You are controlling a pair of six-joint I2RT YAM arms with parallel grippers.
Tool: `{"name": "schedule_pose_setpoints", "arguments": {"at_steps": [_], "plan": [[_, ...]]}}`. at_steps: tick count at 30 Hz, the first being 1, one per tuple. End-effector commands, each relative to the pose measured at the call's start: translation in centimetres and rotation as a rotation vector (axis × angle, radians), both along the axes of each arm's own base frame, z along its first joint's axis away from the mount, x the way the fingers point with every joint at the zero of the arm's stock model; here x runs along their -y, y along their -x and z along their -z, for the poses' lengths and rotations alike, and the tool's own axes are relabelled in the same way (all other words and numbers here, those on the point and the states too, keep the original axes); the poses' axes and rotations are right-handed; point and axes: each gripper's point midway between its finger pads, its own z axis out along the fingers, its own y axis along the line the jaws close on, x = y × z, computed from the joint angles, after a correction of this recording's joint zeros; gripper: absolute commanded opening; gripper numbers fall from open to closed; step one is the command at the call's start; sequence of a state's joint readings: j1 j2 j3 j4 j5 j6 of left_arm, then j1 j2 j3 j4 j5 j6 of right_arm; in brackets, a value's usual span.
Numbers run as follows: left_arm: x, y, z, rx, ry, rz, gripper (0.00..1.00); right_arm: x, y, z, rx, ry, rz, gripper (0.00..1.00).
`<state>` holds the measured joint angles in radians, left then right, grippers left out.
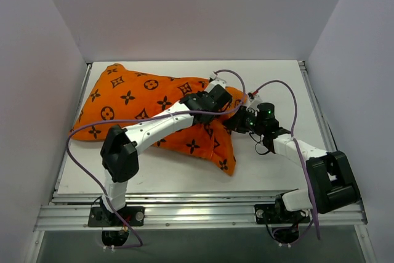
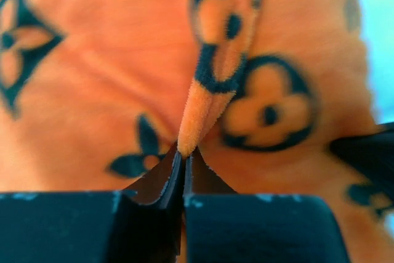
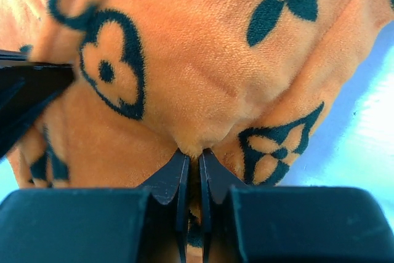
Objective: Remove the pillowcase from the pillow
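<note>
The orange pillowcase [image 1: 141, 106] with black flower and star motifs lies across the table's left and middle, plump and full. The white pillow is hidden inside it. My left gripper [image 1: 217, 99] reaches over the case to its right end and is shut on a raised fold of the orange fabric [image 2: 203, 106]. My right gripper [image 1: 240, 119] meets the same right end from the right and is shut on a pinch of the pillowcase [image 3: 203, 133]. The two grippers sit close together.
The white table [image 1: 277, 170] shows bare surface at the right and front. Grey walls [image 1: 43, 90] enclose the left, back and right. A metal rail [image 1: 197, 214] runs along the near edge by the arm bases.
</note>
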<state>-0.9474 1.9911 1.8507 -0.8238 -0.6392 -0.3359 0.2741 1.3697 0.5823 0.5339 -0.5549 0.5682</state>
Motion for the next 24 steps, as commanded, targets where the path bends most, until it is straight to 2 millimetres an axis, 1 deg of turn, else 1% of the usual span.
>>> {"name": "schedule_pose_setpoints", "arguments": {"at_steps": [1, 2, 3, 4, 5, 6, 7, 8, 9, 13, 14, 16, 17, 18, 19, 20, 21, 22, 23, 24], "plan": [[-6.2, -0.2, -4.5, 0.072, 0.0, -0.117, 0.04, 2.3, 0.2, 2.1, -0.038, 0.077, 0.069, 0.0], [-7.2, 0.2, -3.8, 0.057, -0.015, -0.125, 0.04, 2.5, 0.1, 2.1, -0.04, 0.082, 0.078, 0.0], [-8.5, 0.3, -4.8, 0.068, 0.009, -0.148, 0.03, 2.8, 0.2, 2.4, -0.052, 0.091, 0.086, 0.0], [-9.2, 0.6, -4.7, 0.058, 0.023, -0.157, 0.03, 3.2, 0.0, 2.4, -0.057, 0.102, 0.102, 0.0], [-10.3, 1.2, -4.3, 0.044, 0.027, -0.167, 0.03, 3.5, 0.1, 2.7, -0.069, 0.121, 0.109, 0.0], [-11.6, 1.2, -3.8, 0.03, 0.03, -0.192, 0.03, 3.7, 0.0, 2.8, -0.072, 0.132, 0.12, 0.0], [-12.3, 1.4, -3.4, 0.018, 0.041, -0.208, 0.03, 4.1, -0.4, 2.5, -0.064, 0.144, 0.144, 0.0], [-13.3, 2.0, -2.7, 0.01, 0.038, -0.221, 0.03, 4.4, -0.2, 2.7, -0.072, 0.157, 0.151, 0.0], [-14.1, 2.0, -2.4, 0.004, 0.041, -0.239, 0.03, 4.6, -0.3, 2.5, -0.069, 0.166, 0.16, 0.0], [-15.3, 2.9, -0.9, -0.016, 0.05, -0.258, 0.03, 5.7, -0.5, 2.3, -0.073, 0.219, 0.21, 0.0], [-15.3, 3.1, -0.6, -0.02, 0.052, -0.259, 0.03, 6.3, -0.5, 2.4, -0.084, 0.242, 0.23, 0.0], [-15.1, 3.4, 0.2, -0.038, 0.061, -0.246, 0.03, 6.4, -0.5, 1.8, -0.071, 0.263, 0.225, 0.0], [-14.2, 3.4, 0.4, -0.046, 0.104, -0.221, 0.03, 6.1, -0.6, 0.9, -0.066, 0.274, 0.212, 0.0], [-13.8, 3.7, 1.0, -0.064, 0.121, -0.206, 0.03, 5.8, -0.7, -0.3, -0.034, 0.285, 0.206, 0.0], [-13.3, 3.8, 1.3, -0.075, 0.146, -0.192, 0.03, 5.6, -0.7, -1.2, -0.013, 0.299, 0.205, 0.07], [-12.4, 3.6, 1.1, -0.067, 0.195, -0.177, 0.03, 5.3, -0.2, -1.7, -0.014, 0.327, 0.198, 0.13], [-11.6, 3.9, 1.4, -0.089, 0.238, -0.155, 0.03, 4.1, -0.7, -4.1, 0.053, 0.352, 0.203, 0.2], [-11.2, 4.2, 1.9, -0.106, 0.261, -0.147, 0.03, 3.5, -0.5, -5.7, 0.09, 0.362, 0.203, 0.35], [-10.6, 4.0, 1.8, -0.098, 0.298, -0.139, 0.03, 3.0, -0.4, -6.7, 0.106, 0.368, 0.204, 0.41], [-10.2, 4.0, 1.7, -0.098, 0.324, -0.134, 0.03, 1.9, -0.1, -8.4, 0.137, 0.369, 0.197, 0.47]]}}
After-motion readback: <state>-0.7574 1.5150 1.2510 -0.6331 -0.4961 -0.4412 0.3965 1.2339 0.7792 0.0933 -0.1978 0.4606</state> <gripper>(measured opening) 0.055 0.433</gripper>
